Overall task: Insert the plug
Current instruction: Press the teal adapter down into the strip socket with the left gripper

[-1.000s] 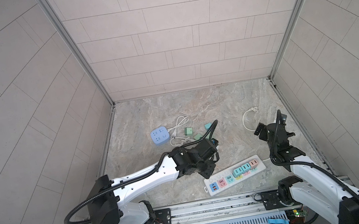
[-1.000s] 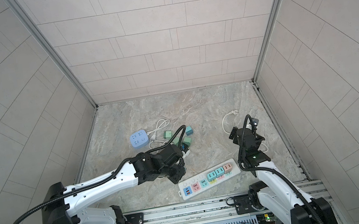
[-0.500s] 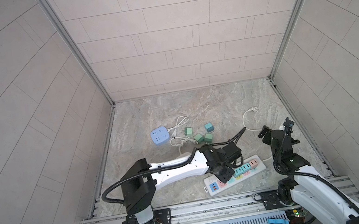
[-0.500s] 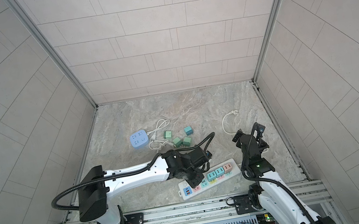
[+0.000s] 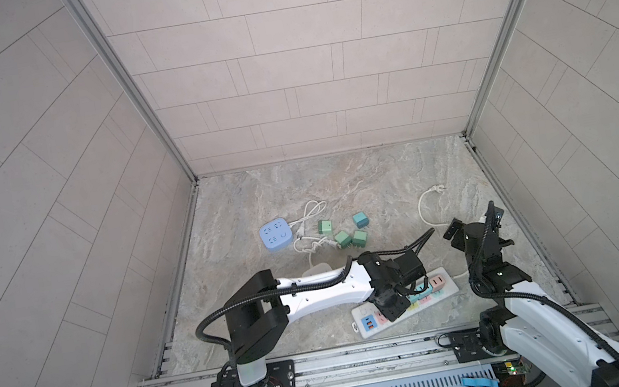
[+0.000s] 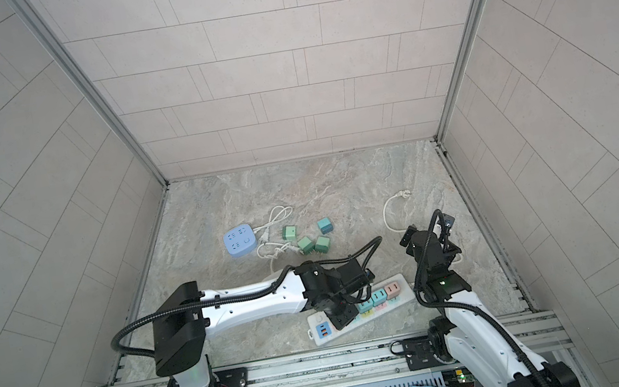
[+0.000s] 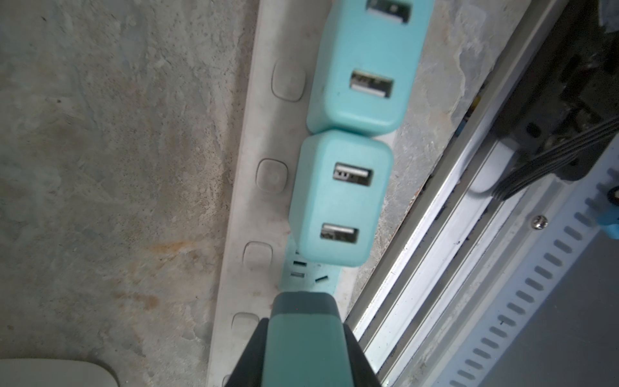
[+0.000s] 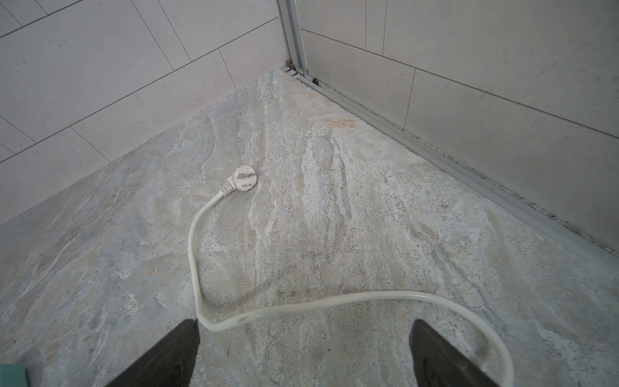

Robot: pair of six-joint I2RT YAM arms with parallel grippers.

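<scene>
Plug has just come over from green pile, clamped in left pincer right at strip, by its free socket, so looks like only the push down is left; right pincer idles wide open.

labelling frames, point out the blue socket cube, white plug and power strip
blue socket cube (image 5: 275, 235): in a top view, top face
white plug (image 8: 245, 178): right wrist view, plug head
power strip (image 5: 367, 322): in a top view, usb end

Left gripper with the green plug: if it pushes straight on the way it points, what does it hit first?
The green plug in the left gripper would likely meet the power strip first, at the open socket beside the nearer blue charger; the gap is hard to judge.
</scene>
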